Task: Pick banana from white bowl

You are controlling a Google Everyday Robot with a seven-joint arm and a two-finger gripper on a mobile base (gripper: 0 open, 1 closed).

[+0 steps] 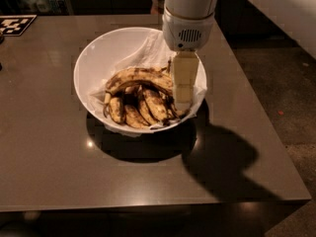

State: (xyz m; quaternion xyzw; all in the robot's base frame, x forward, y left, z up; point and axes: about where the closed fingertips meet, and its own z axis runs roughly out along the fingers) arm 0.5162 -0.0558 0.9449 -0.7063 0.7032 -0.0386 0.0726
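Observation:
The white bowl (103, 58) stands on the brown table, lined with crumpled white paper. A bunch of overripe spotted bananas lies in it. The banana (138, 77), long and arched, lies across the top of the bunch. Shorter stubby bananas (136, 111) fan out below it. My gripper (181, 102) hangs from the white arm over the bowl's right side, its cream fingers reaching down to the right end of the bunch. The fingertips hide that end of the banana.
The brown table (59, 167) ends at the right and front edges, with dark floor (291, 107) beyond. A black-and-white marker tag (16, 24) lies at the table's far left corner. Dark furniture stands behind the table.

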